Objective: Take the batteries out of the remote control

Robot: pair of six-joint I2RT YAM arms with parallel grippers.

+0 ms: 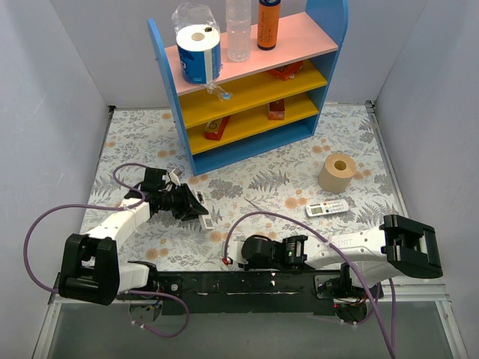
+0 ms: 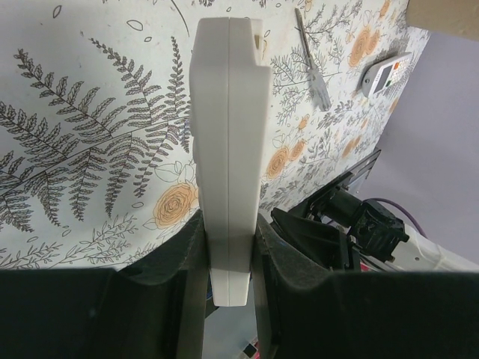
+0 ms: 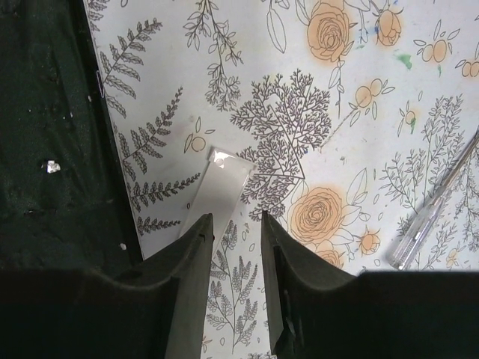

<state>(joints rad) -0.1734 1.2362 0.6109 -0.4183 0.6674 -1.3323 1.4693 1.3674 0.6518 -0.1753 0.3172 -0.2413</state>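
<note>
White remote [image 1: 207, 221] in the left tool [image 1: 199, 212]

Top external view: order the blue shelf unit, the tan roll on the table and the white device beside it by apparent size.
Largest: blue shelf unit.
Next: tan roll.
Smallest: white device, far slimmer than the roll.

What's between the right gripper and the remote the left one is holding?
A flat white piece. The left gripper clamps the remote on edge, and only that piece separates it from the right gripper. The flat white piece lies on the table just ahead of its fingertips. No batteries show.
</note>
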